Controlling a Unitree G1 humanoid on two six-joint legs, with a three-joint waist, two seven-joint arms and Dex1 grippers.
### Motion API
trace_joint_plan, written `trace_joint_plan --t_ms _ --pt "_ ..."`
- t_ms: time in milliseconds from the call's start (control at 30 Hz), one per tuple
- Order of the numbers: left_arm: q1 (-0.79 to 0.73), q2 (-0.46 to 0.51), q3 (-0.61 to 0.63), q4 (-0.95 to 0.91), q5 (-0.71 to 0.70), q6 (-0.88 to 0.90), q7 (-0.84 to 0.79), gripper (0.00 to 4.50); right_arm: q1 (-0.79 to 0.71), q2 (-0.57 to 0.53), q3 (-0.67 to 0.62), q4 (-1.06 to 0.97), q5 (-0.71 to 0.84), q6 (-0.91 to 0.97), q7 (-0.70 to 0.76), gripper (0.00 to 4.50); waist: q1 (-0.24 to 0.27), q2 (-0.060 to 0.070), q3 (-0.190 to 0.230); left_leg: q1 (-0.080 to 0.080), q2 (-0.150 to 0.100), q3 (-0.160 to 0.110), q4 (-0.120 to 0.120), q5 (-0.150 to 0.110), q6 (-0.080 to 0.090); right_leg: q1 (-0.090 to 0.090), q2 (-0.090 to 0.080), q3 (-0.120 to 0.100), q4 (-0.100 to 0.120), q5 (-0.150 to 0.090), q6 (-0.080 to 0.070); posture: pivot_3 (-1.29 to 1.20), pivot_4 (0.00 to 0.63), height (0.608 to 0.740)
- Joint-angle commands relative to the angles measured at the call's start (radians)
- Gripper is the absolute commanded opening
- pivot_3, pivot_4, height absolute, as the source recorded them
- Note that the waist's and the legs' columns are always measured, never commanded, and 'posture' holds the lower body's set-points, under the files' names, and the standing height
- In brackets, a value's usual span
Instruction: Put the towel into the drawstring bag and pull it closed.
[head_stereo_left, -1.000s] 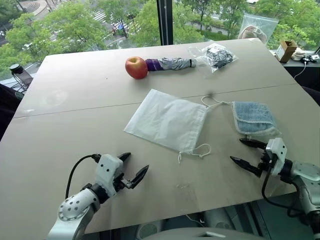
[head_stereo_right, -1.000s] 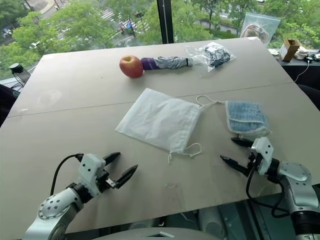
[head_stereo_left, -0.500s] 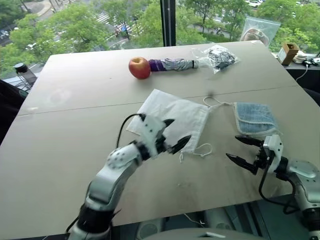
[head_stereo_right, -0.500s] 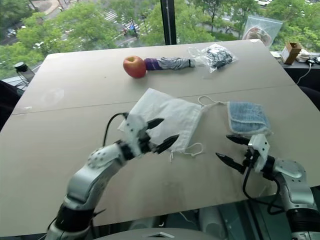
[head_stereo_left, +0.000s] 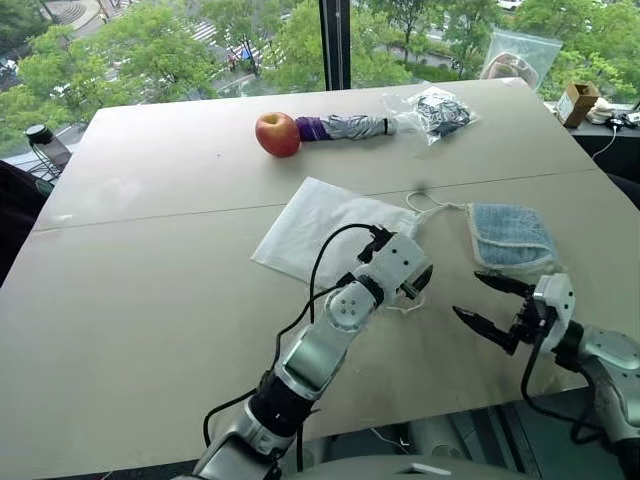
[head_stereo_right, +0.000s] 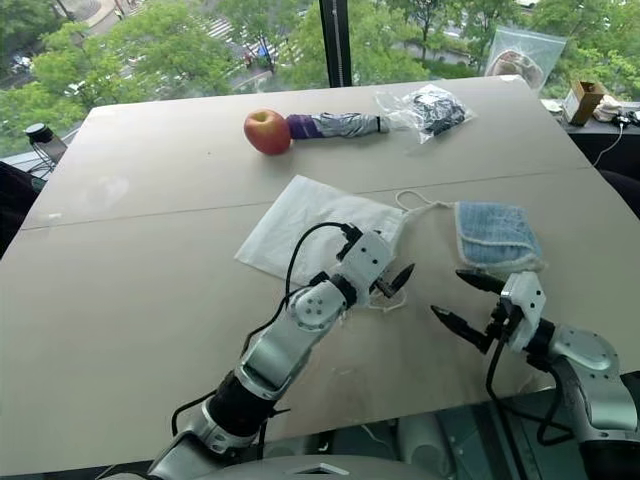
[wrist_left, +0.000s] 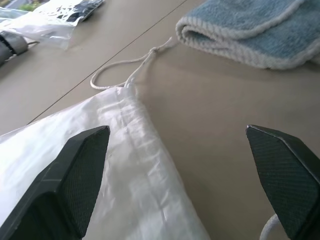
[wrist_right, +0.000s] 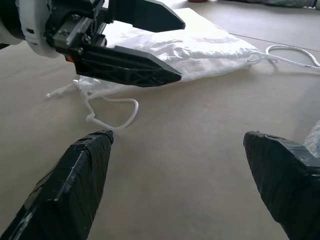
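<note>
1. Right gripper (head_stereo_left: 498, 307) sits at the near right edge of the table (head_stereo_left: 150, 300), jaws spread wide, nothing in them. It has barely shifted over the last second and is pointing across toward the bag's mouth.
2. Left gripper (head_stereo_right: 392, 282) is what changed: a second ago it was parked at the near left edge, now the arm has swung across to the middle and hangs over the cord end of the bag (head_stereo_left: 320, 222). Jaws fully apart, nothing gripped.
3. From the left wrist view, the bag's mouth edge runs between the two fingers (wrist_left: 75, 170), one over the fabric, the other over bare table. Whether a tip is touching the fabric I can't tell; looks just above it.
4. Bag lies flat and empty, unmoved, with a cord loop (wrist_right: 112, 112) on the near side and another on the far side.
5. Towel (head_stereo_left: 508, 238) is folded on the table just right of the bag's mouth, beyond the right gripper, untouched and near the far cord loop (wrist_left: 125, 75).
6. My read: left arm is setting up to pinch or lift the mouth open, leaving the right to fetch the towel. Nothing loaded yet, closing not started.
7. Far side: apple (head_stereo_left: 277, 134), folded umbrella (head_stereo_left: 345, 127), clear bag of dark items (head_stereo_left: 432, 112). All unchanged, out of the way.
</note>
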Motion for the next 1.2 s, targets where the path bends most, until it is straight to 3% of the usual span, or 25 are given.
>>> trace_joint_plan --t_ms 33,567,667,800,900,1033,1133,1200 --pt "0.007 -0.021 -0.004 -0.027 0.081 0.064 0.055 4.47 0.014 -0.020 -0.039 -0.055 0.023 0.010 -0.007 4.50 -0.003 0.000 0.000 0.000 0.000 0.000 0.000 0.000 0.000 0.000 0.000 0.000 0.000 0.000 0.000 0.00 0.150 0.740" --pt "0.088 -0.091 0.044 -0.108 0.105 0.058 0.092 4.47 0.054 -0.029 -0.048 -0.104 0.032 0.042 -0.027 4.50 0.001 0.000 0.000 0.000 0.000 -0.001 0.000 0.000 0.000 0.000 -0.001 -0.001 0.000 0.000 0.000 0.00 0.150 0.740" --pt "0.098 -0.105 0.074 -0.101 0.097 0.072 0.090 3.24 0.048 -0.029 -0.045 -0.099 0.030 0.042 -0.028 4.50 0.001 0.000 0.000 0.000 0.000 -0.001 0.000 0.000 0.000 0.000 -0.001 -0.001 0.000 0.000 0.000 0.00 0.150 0.740" --pt "0.093 -0.106 0.070 -0.081 0.107 0.112 0.071 1.20 0.040 -0.031 -0.046 -0.093 0.028 0.040 -0.029 4.50 0.001 0.000 0.000 0.000 0.000 -0.001 0.000 0.000 0.000 0.000 0.000 -0.002 0.000 0.000 0.000 0.00 0.150 0.740" --pt "0.083 -0.096 0.052 -0.073 0.108 0.116 0.048 0.03 0.032 -0.032 -0.045 -0.087 0.025 0.037 -0.029 4.50 0.000 0.000 0.000 -0.001 0.000 -0.001 0.000 0.000 0.000 0.000 -0.001 -0.001 0.000 0.000 0.000 0.00 0.150 0.740" --pt "0.063 -0.057 0.016 -0.075 0.125 0.058 0.017 0.03 0.026 -0.030 -0.044 -0.080 0.022 0.034 -0.032 4.50 0.001 0.000 0.000 -0.001 0.000 -0.001 0.000 0.000 0.000 0.000 0.000 -0.002 0.000 0.000 0.000 0.00 0.150 0.740" --pt "0.083 -0.106 0.051 -0.117 0.051 0.042 0.001 0.03 0.027 -0.027 -0.042 -0.080 0.018 0.031 -0.036 4.50 0.002 0.000 0.000 -0.001 0.000 -0.001 0.000 0.000 0.000 0.000 -0.001 -0.002 0.000 0.000 -0.001 0.00 0.150 0.740" --pt "0.095 -0.124 0.064 -0.133 0.031 0.054 -0.004 0.55 0.031 -0.024 -0.042 -0.085 0.017 0.030 -0.040 4.50 0.002 0.000 0.000 -0.001 0.000 -0.001 0.000 0.000 0.000 0.000 -0.001 -0.001 0.000 0.001 -0.002 0.00 0.150 0.740"
